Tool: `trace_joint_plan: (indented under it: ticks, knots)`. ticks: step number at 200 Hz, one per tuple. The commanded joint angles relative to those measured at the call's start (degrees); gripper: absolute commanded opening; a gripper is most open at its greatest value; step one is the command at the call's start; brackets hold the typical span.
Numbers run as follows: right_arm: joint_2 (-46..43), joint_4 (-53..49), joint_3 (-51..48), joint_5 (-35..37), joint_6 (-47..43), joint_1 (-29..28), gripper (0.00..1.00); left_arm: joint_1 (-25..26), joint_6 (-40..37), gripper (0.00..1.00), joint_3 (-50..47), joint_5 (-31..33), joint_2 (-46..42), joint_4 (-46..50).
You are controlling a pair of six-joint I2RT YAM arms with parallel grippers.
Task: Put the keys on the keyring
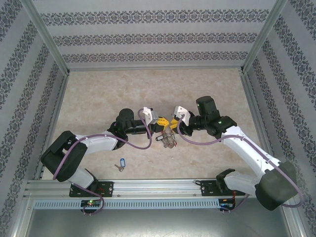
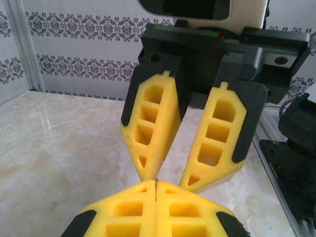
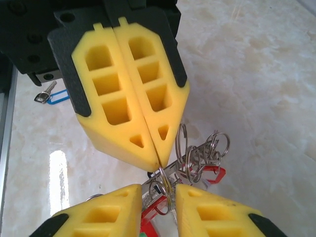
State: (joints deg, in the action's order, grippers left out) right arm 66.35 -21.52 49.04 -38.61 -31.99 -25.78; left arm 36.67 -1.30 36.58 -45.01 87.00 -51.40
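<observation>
Pinching the keyring (image 3: 200, 160) above table (image 1: 98, 98) centre, L gripper (image 3: 157, 165) clamps shut; R gripper (image 3: 159, 190), jaws narrowly apart, straddles a loop. Blue-tag key (image 1: 120, 163) lies nr near edge; best hold bunch steady, part coil gently

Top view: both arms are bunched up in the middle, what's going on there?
The left gripper and right gripper meet tip to tip above the table. The left one is shut, pinching the keyring, a tangle of wire rings with a red tag. The right one's jaws stand apart on either side of one ring. A blue-tagged key lies apart on the table, not threaded on yet.
</observation>
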Motion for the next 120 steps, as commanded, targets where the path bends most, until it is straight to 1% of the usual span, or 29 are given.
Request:
trace_joint_plan:
  ticks: [1, 9, 53, 67, 85, 91, 110, 120]
  knots:
    - [0.7, -1.1, 2.1, -1.0, -1.9, -0.5, 0.21, 0.2, -1.4, 0.00, 2.0, -2.1, -2.2, -1.3]
    - [0.8, -1.1, 2.1, -1.2, -2.0, -0.5, 0.17, 0.2, -1.5, 0.00, 2.1, -2.1, -2.2, -1.2]
    - [1.0, -0.9, 2.7, -1.7, -1.9, -0.5, 0.16, 0.2, -2.5, 0.00, 2.3, -2.4, -2.3, 0.2]
    - [0.9, -1.1, 2.8, -1.8, -1.8, -0.5, 0.09, 0.2, -2.7, 0.00, 2.6, -2.5, -2.2, 0.7]
    - [0.8, -1.4, 2.7, -1.6, -1.9, -0.5, 0.07, 0.2, -2.8, 0.00, 2.6, -2.5, -2.3, 0.7]
    - [0.9, -1.5, 2.7, -1.4, -1.9, -0.5, 0.08, 0.2, -2.8, 0.00, 2.5, -2.4, -2.3, 0.6]
    - [1.2, -2.1, 2.5, -1.6, -1.9, -0.5, 0.21, 0.2, -2.7, 0.00, 2.6, -2.4, -2.3, 0.5]
    - [1.6, -2.6, 2.6, -1.5, -2.4, -0.5, 0.22, 0.2, -2.7, 0.00, 2.5, -2.4, -2.5, 0.3]
